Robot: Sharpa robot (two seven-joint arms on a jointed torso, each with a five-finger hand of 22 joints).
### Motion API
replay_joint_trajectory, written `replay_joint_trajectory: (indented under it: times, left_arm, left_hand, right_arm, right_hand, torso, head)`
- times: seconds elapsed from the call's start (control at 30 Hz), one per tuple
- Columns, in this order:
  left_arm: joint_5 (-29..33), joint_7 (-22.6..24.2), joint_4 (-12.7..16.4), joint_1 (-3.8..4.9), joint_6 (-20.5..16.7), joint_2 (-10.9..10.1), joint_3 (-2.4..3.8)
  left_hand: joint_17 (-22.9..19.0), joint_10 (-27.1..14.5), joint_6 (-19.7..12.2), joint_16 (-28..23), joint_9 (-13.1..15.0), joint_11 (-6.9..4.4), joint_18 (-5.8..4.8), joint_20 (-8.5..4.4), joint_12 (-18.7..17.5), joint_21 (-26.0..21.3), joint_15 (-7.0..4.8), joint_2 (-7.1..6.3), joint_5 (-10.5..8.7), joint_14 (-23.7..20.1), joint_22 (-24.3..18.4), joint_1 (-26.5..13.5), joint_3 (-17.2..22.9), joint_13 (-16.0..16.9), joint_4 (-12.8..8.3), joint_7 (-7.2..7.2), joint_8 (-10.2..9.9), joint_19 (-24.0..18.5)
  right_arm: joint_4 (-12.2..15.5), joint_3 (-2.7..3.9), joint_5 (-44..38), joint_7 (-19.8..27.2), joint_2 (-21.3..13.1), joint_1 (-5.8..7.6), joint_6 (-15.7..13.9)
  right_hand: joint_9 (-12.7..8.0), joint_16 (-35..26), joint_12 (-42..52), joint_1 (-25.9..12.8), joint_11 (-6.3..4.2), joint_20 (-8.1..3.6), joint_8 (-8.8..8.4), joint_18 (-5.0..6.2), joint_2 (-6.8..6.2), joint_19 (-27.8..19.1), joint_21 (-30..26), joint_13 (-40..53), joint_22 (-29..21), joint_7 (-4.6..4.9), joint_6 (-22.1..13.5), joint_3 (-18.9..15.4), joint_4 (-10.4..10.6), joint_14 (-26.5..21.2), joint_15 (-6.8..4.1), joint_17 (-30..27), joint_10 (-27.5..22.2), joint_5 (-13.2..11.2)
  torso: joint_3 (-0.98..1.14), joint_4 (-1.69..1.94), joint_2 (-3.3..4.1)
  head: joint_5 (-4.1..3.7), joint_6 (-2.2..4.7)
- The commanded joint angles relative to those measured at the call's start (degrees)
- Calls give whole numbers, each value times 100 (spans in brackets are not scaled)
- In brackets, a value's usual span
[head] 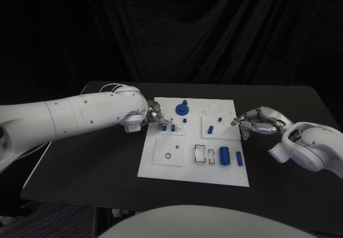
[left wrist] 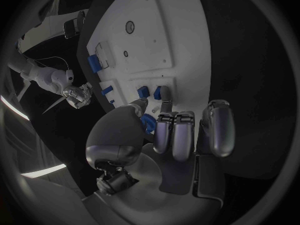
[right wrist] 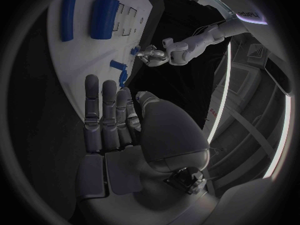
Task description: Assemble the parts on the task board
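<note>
I had the task board lying in the middle of the black table, a white plate with its blue parts spread over it. My left hand was at the board's left edge, over the small plate that carried two short blue pegs. From the left wrist camera I saw that hand's fingers side by side and reaching toward those pegs, the thumb alongside; whether a fingertip touched a peg I could not tell, and I saw nothing gripped. Just beyond the hand stood the blue knob on its round base, near the board's far edge.

My right hand was at the board's right edge, fingertips drawn together near the edge; the head camera did not show me whether anything was between them. On the right wrist camera its fingers lay straight and close together, holding nothing that I could see, pointing at a blue peg on the board.

Nearer me on the board lay the fat blue cylinder, with the thin blue bar just beside it on the right.
</note>
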Motion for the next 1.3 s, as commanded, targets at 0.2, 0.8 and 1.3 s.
replay_joint_trajectory:
  times: [0.2, 0.8, 1.3]
  left_arm:
    - [-207, 535, 37, -52, -612, -96, -21]
    - [-989, 4364, 38, -52, -3973, -394, -21]
    - [-1991, 6156, -716, -53, -2971, 171, -21]
  left_hand:
    - [1509, 616, 108, 15, 420, -28, 80, -18, 20, 70, -13, 79, -223, 616, 624, -943, -899, 1509, 202, -50, 422, 82]
    - [1509, 616, -427, 15, 1366, -138, -107, -129, 20, 726, -118, 442, 1444, 616, 1175, 598, -2026, 1509, 107, -183, 1465, 440]
    - [467, -4748, -1131, -797, 14, 548, 109, 385, -5726, -238, 525, 333, 1233, -470, 939, 3602, -1101, -1380, 197, 223, -626, -568]
  right_arm:
    - [11, 4, -16, 133, -10, -18, -106]
    - [110, 5, 0, 660, -140, -20, -563]
    - [73, 5, 12, 612, -137, -20, -455]
  right_hand:
    - [7, 47, 35, 46, 5, -2, 35, 104, 49, 41, -37, -14, -9, -13, -17, 7, -18, -17, -8, -4, -19, 39]
    - [25, 302, 114, 77, -39, -40, 105, 112, 54, 158, -19, -58, 7, -52, 46, 31, -16, 218, -54, 138, 97, 194]
    - [26, 288, 115, 77, -39, -41, 107, 112, 52, 161, -19, -60, 8, -52, 48, 30, -15, 210, -55, 118, 99, 201]
  torso:
    - [-2, 5, 0]
    - [-12, 12, 18]
    - [-25, 48, 51]
  head:
    - [3, 0]
    - [155, 0]
    - [105, 0]
